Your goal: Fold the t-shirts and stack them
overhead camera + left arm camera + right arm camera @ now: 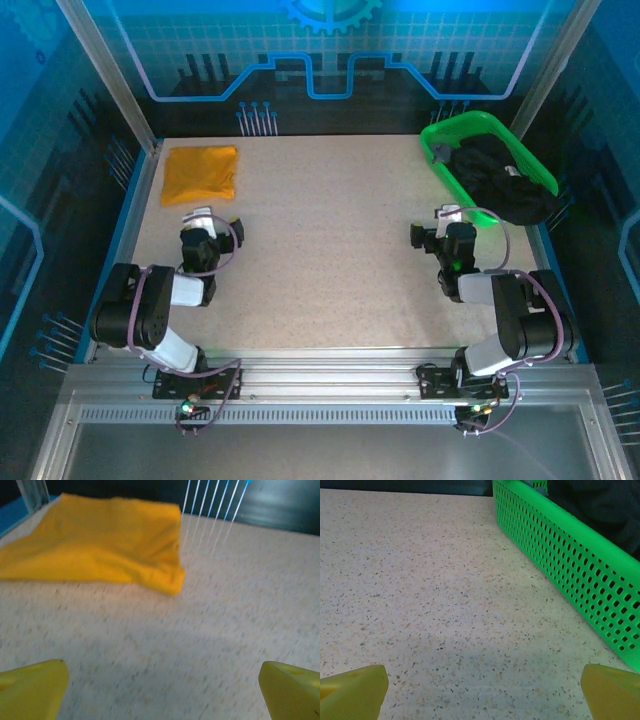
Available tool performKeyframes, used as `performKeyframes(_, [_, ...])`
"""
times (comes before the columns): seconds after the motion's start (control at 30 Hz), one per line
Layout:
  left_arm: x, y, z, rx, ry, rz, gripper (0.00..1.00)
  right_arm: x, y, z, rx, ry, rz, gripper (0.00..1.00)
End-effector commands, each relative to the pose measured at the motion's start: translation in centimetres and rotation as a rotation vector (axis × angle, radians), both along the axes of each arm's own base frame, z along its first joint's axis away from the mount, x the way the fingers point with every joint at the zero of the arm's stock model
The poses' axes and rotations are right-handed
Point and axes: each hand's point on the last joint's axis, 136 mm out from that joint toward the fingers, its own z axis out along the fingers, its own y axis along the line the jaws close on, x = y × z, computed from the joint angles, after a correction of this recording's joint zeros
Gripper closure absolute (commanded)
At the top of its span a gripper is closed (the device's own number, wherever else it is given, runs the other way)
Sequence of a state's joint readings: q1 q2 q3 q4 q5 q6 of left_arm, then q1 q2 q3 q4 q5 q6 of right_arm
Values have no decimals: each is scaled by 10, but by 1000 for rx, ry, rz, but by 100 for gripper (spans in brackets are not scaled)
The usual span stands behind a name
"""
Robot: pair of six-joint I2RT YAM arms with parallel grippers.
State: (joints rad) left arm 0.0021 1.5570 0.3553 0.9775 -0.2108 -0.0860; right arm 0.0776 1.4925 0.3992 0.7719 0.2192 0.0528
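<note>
Speckled beige worktop (330, 270) takes up the middle of the overhead view, and an aluminium rail (330, 385) crosses the bottom of the frame where both arm bases are bolted. Just above the rail, at lower left, the left arm bends back on itself and ends in the left gripper (215, 222), its fingers spread wide with nothing between them. In the left wrist view the two yellow fingertips (35, 685) sit in the bottom corners, with bare worktop across the gap. At lower right, the right gripper (432, 226) is likewise spread and empty over bare worktop; in its wrist view the yellow fingertips (352, 690) also sit in the bottom corners. Farther up, the orange-yellow t-shirt (200, 173) lies folded into a rough rectangle in the upper left corner of the worktop, close to the frame, apart from the left gripper and straight ahead of it. In the left wrist view its nearest corner is a little rumpled. In the upper right corner stands a green perforated basket (440, 165), set at an angle, just beyond and to the right of the right gripper. A heap of dark cloth (505, 185) lies in it and spills over its right rim. Behind everything, a blue-lit back panel (330, 50) closes the top of the frame.
</note>
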Motion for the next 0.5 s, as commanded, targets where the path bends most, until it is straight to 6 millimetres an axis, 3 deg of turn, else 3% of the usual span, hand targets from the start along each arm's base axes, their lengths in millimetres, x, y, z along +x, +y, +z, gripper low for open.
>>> performKeyframes(0.0, [-1,-2,0,32,9,-19,1,5,3,6,-16,-21,15,0])
performKeyframes(0.47, [0,-3,0,45,16,-14,1,5,3,5,-18,-19,16,0])
